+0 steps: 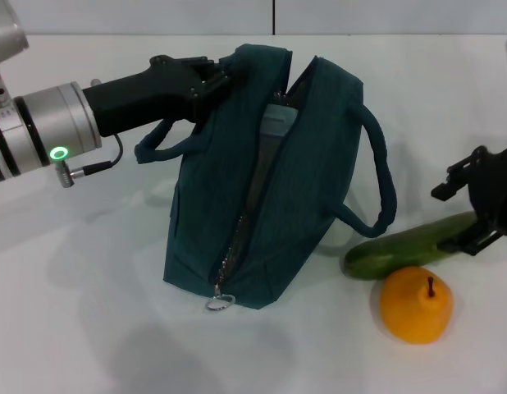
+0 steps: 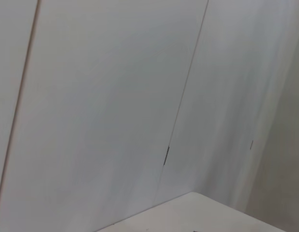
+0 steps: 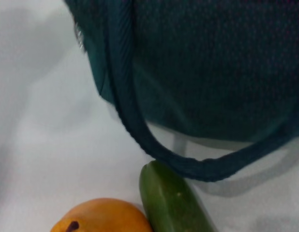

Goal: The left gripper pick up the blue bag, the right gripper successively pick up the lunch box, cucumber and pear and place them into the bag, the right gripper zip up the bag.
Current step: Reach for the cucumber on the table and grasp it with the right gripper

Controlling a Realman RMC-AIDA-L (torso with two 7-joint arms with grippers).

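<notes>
The blue bag [image 1: 274,197] stands at the middle of the table, its zipper open along the top and its ring pull [image 1: 219,303] hanging at the near end. My left gripper [image 1: 214,79] is shut on the bag's far upper edge. The lunch box [image 1: 277,123] sits inside the opening, only its top showing. The cucumber [image 1: 405,245] lies to the bag's right, with the pear [image 1: 415,304] just in front of it. My right gripper [image 1: 465,212] is open at the cucumber's right end, one finger on each side of it. The right wrist view shows the bag [image 3: 212,63], cucumber [image 3: 171,203] and pear [image 3: 101,217].
One bag handle [image 1: 376,176] loops out to the right, close above the cucumber's left end; the other handle [image 1: 159,146] hangs under my left gripper. The white table [image 1: 89,328] reaches to a pale wall [image 2: 115,96] at the back.
</notes>
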